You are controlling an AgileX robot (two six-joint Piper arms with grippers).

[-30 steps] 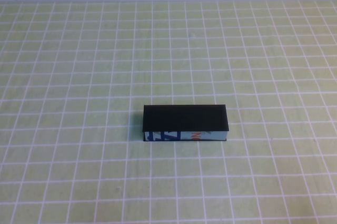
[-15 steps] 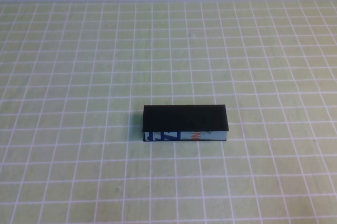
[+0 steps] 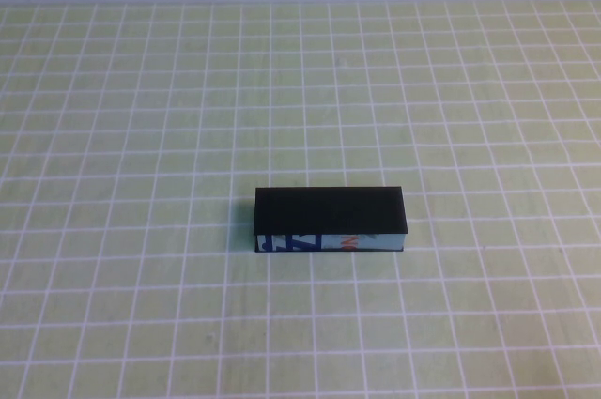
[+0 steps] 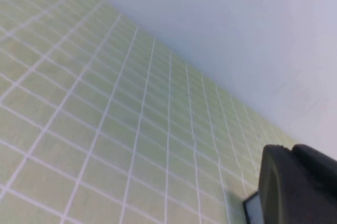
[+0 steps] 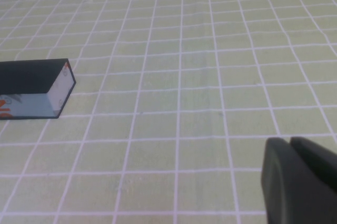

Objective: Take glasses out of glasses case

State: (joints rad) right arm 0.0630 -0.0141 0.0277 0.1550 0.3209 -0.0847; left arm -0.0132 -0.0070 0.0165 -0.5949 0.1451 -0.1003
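- Glasses case (image 3: 331, 220) lying flat near the middle of the green checked table (image 3: 141, 136), lid closed, pale blue printed side facing the robot.
- Glasses hidden, none in sight.
- Left gripper (image 4: 295, 184) off to the left, above bare table, well apart from the case; fully shut.
- Right gripper (image 5: 300, 182) off to the right, clear of the case, nothing held; fully shut.
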